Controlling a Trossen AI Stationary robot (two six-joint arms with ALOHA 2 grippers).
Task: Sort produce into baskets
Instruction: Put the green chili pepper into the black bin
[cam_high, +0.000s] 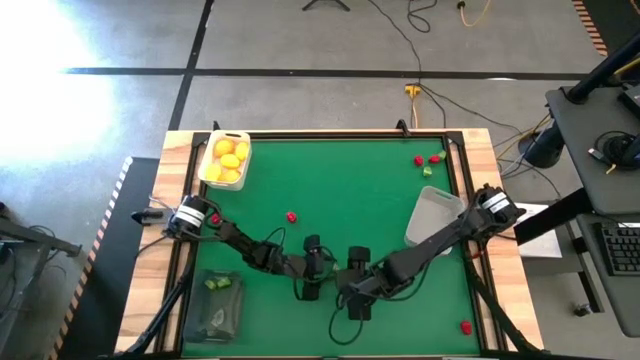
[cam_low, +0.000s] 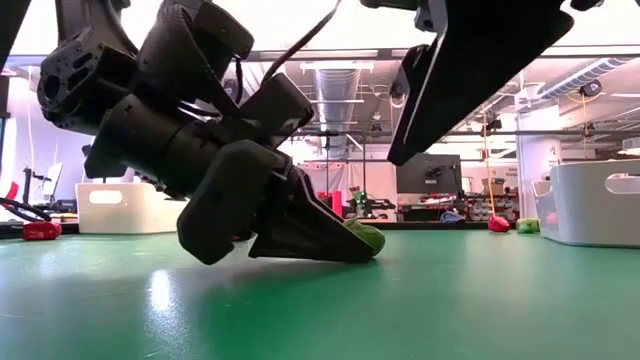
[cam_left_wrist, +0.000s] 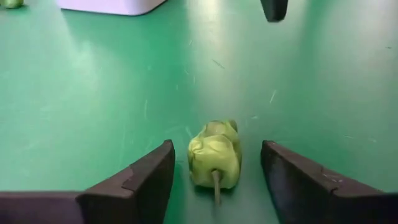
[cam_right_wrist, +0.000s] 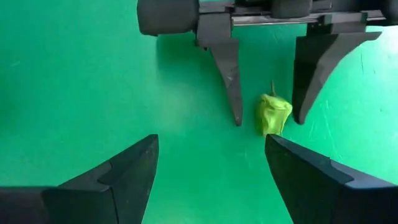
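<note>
A small green pepper-like piece (cam_left_wrist: 214, 158) with a stem lies on the green table near the middle front. My left gripper (cam_left_wrist: 217, 146) is open and low over it, one finger on each side and its fingertips near the table; neither finger plainly touches the piece. The right wrist view also shows the piece (cam_right_wrist: 273, 114) and the left gripper (cam_right_wrist: 268, 121). My right gripper (cam_right_wrist: 211, 140) is open and empty, facing the left one from close by. The white basket (cam_high: 225, 160) holds yellow fruits. The pale grey-white basket (cam_high: 435, 215) stands at the right. The dark basket (cam_high: 215, 305) holds green pieces.
A red piece (cam_high: 291, 216) lies left of centre. Two red pieces (cam_high: 419, 159) and two green ones (cam_high: 427, 171) lie at the far right. Another red piece (cam_high: 465, 326) lies near the front right corner. The two arms meet close together at the front centre (cam_high: 335, 275).
</note>
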